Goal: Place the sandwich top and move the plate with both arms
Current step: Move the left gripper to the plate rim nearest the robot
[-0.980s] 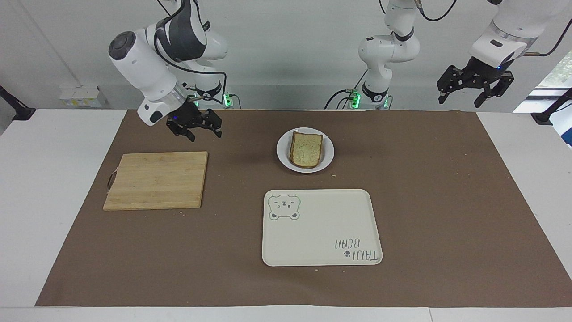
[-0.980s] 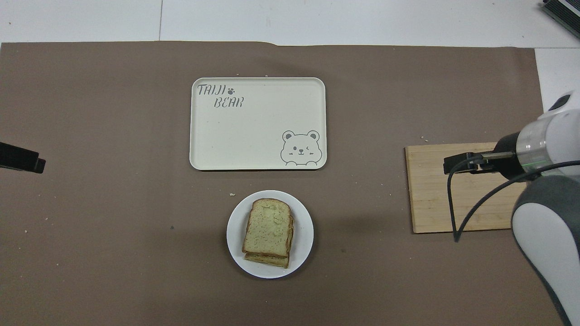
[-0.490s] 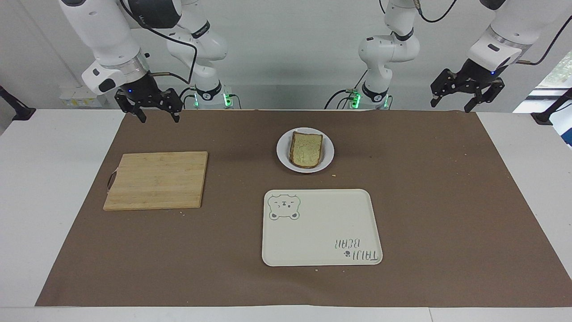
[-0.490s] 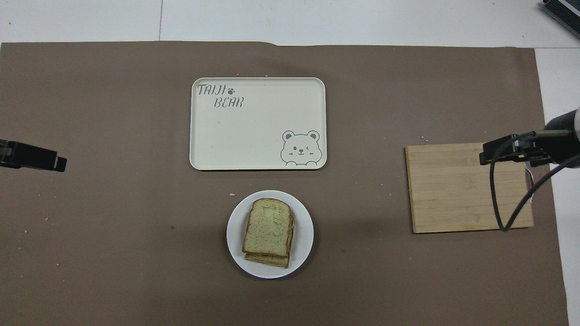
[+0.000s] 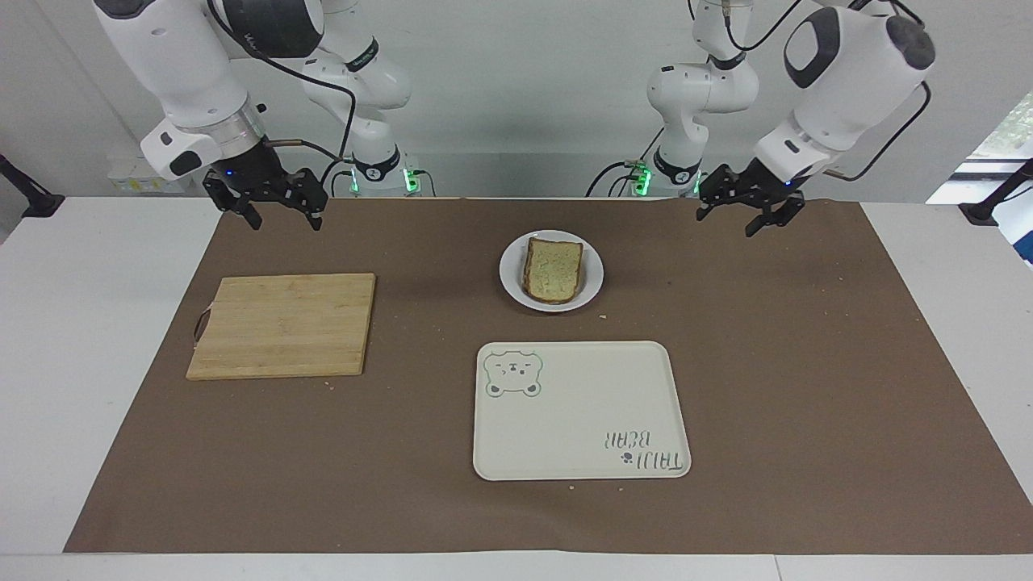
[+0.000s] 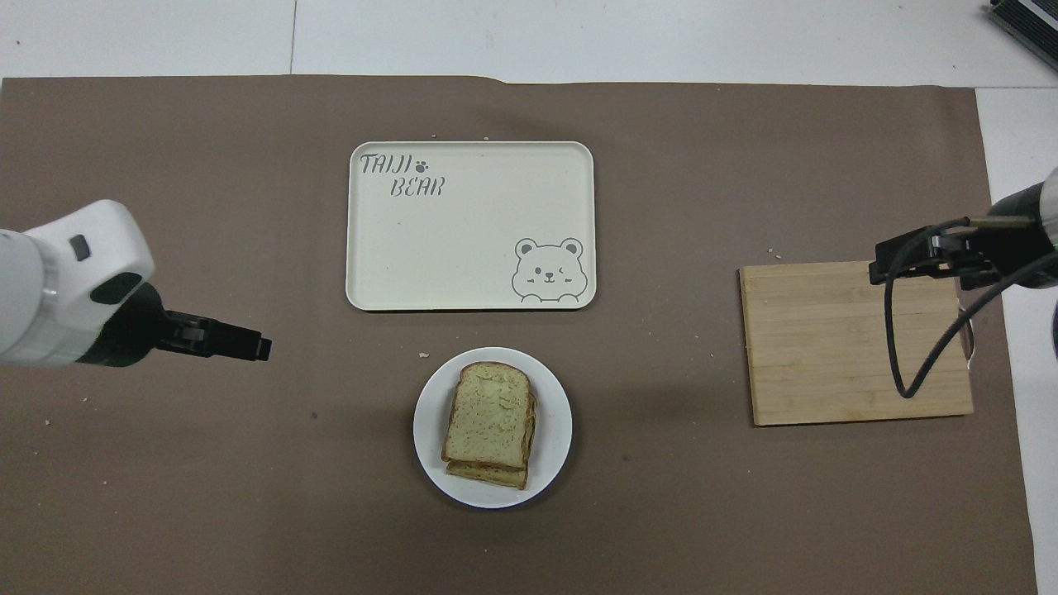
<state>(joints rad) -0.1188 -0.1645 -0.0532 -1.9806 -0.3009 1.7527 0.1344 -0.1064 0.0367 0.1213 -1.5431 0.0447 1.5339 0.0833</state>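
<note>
A big brown paper mat (image 5: 807, 387) covers most of the white table (image 5: 97, 339), and everything sits on it. There are two white robot arms with black grippers. The right gripper (image 5: 266, 198) hangs in the air over the mat's edge by the wooden board, with its fingers spread wide and nothing in them; this arm looks like it is waiting. The left gripper (image 5: 746, 211) is up over the mat toward the left arm's end of the table, and its fingers look fully open and empty too. I think it is on its way to the plate, because moving the plate takes both arms. There is one cream tray with round corners and a bear drawing (image 5: 581, 410), and it has nothing on it. It lies farther from the robots than the plate, so it is most likely where the plate should go. There is one light wooden cutting board (image 5: 284, 324) toward the right arm's end, also bare. There is one small round white plate (image 5: 591, 278) in the middle. On it lie two bread slices, stacked. The sandwich top (image 6: 486, 413), a pale speckled slice with brown crust, rests on the lower slice (image 6: 488, 474), so that step looks done.
</note>
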